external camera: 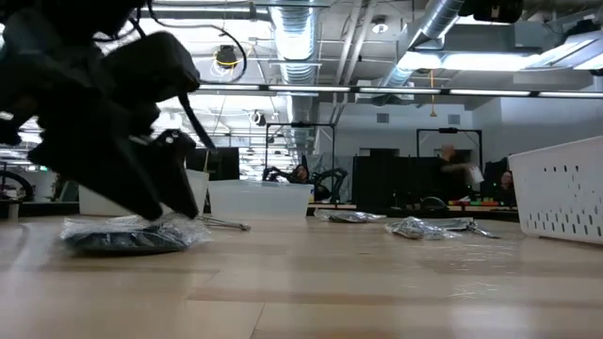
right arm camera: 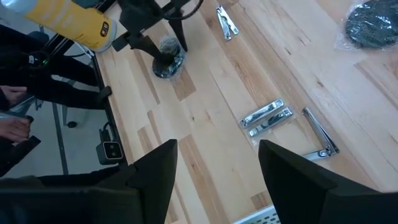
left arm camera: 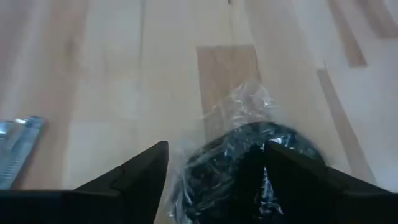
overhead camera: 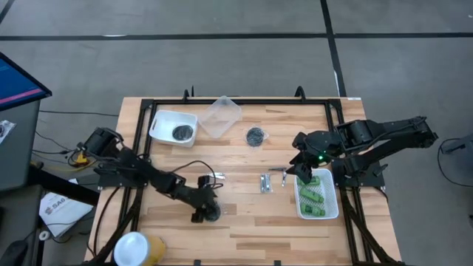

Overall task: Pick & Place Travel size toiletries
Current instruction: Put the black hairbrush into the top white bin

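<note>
A dark grey round jar in clear wrap (left arm camera: 249, 168) lies flat on the table near its near-left part (overhead camera: 211, 214). My left gripper (left arm camera: 216, 149) is open and low over it, one finger on each side (external camera: 165, 202). A second jar (overhead camera: 255, 136) lies mid-table, and a third (overhead camera: 182, 133) sits in a white tub (overhead camera: 161, 122). Green bottles (overhead camera: 316, 193) lie in the white mesh basket (overhead camera: 298, 201). Silver tools (overhead camera: 266, 182) lie left of the basket (right arm camera: 267, 117). My right gripper (overhead camera: 301, 175) hovers open at the basket's far-left corner (right arm camera: 217, 146), holding nothing. My left gripper comes at the wrapped jar from above, slanting down, with the jar between its open fingers. One finger (left arm camera: 298, 180) overlaps the jar's rim (left arm camera: 283, 140) in the wrist view. Whether it touches the jar or the wrap, I cannot tell. The jar lies flat on the table.
A clear plastic tub (overhead camera: 220, 117) stands at the far side between the white tub and the middle jar. A yellow and white canister stands at the near-left edge. A nail clipper (right arm camera: 320, 134) lies by the silver tools. Bare wood shows in the table's near middle.
</note>
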Available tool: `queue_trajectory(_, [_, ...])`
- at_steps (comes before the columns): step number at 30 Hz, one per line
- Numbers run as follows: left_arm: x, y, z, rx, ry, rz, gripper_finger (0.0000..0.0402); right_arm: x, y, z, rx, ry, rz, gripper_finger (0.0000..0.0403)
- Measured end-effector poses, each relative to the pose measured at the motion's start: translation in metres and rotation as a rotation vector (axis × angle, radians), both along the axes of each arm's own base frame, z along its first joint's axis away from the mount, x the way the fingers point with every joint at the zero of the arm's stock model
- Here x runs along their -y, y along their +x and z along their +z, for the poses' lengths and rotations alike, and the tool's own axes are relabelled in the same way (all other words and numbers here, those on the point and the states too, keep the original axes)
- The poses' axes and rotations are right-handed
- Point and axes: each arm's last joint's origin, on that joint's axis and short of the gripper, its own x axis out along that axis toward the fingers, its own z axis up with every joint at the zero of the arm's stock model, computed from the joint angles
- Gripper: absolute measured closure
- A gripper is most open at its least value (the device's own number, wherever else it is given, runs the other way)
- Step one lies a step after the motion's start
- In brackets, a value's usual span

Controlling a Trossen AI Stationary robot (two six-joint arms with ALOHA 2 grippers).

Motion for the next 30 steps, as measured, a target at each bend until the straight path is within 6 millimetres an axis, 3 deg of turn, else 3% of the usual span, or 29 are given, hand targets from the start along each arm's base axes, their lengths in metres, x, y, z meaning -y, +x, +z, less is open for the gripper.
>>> queue_trajectory(8, [0.002, 0.002, -0.015, -0.06, -0.065, 0.036, 0.0218, 0.0, 0.0, 0.0, 0.0, 0.0, 0.0, 0.0184])
queue_trajectory(19, [-0.005, 0.0, 0.004, -0.02, -0.086, 0.06, 0.039, 0.0, 0.0, 0.0, 0.0, 0.0, 0.0, 0.0184])
queue_trajectory(27, [-0.008, 0.004, 0.009, 0.003, -0.108, 0.092, 0.04, 0.0, 0.0, 0.0, 0.0, 0.001, -0.001, 0.0184])
queue_trajectory(30, [-0.007, 0.007, 0.022, 0.054, -0.131, 0.094, 0.0401, 0.0, 0.0, 0.0, 0.0, 0.0, 0.0, 0.0184])
